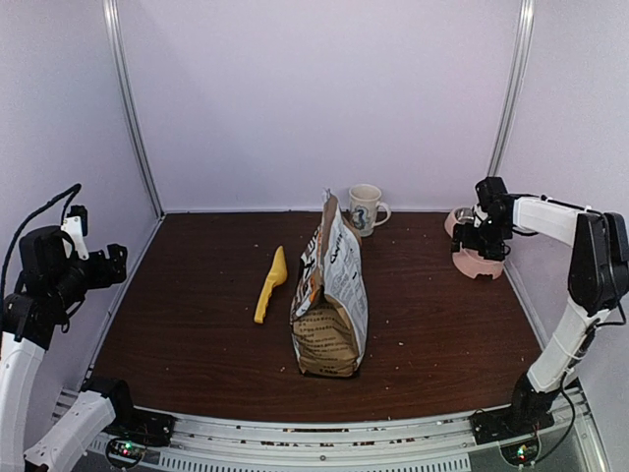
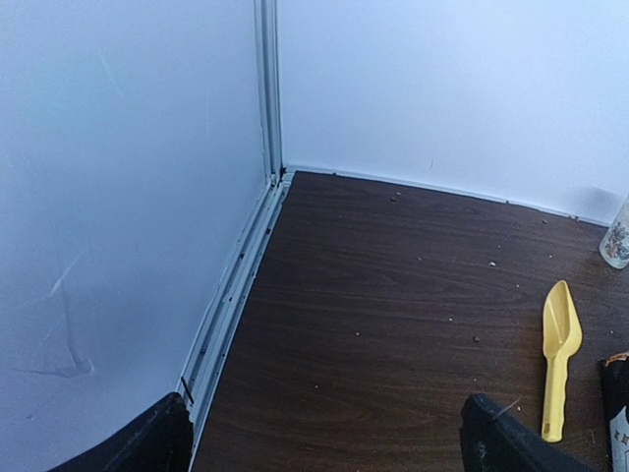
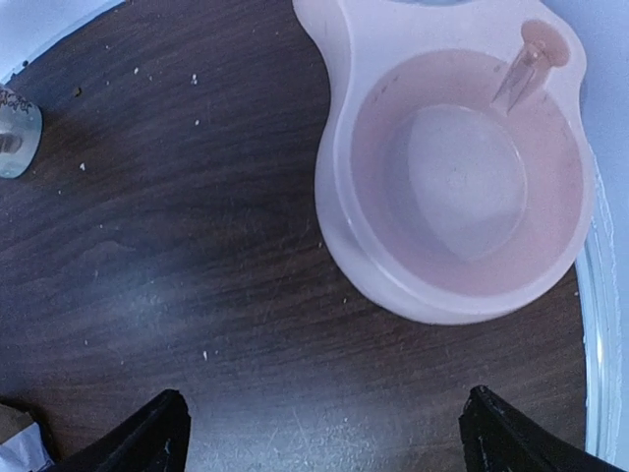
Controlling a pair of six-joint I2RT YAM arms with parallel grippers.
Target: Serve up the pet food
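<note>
Two grippers, both spread wide with nothing between the fingers. My left gripper [image 2: 329, 440] hangs over the left edge of the table [image 1: 197, 324], up by the side wall. My right gripper [image 3: 326, 433] sits over the far right corner, just short of the pink bowl [image 3: 339, 226]. As for the pet food, honestly I can't see any of it. The brown bag [image 1: 329, 295] stands upright mid-table, well apart from both grippers, and whatever's in it is hidden from every camera. There are tiny pale specks [image 3: 195, 79] on the wood near the bowl and more across the left side, but they're too small to call kibble or crumbs. The yellow scoop [image 2: 560, 344] lies flat just left of the bag, on my left gripper's side. A mug [image 1: 365, 208] sits behind the bag at the back wall. My left wrist cam only catches slivers of the bag and the mug at its right edge. The right wrist cam shows one bowl compartment with some slanted pinkish bit I can't make out, and the other compartment is cut off at the top. From above, my right arm covers part of the bowl.
</note>
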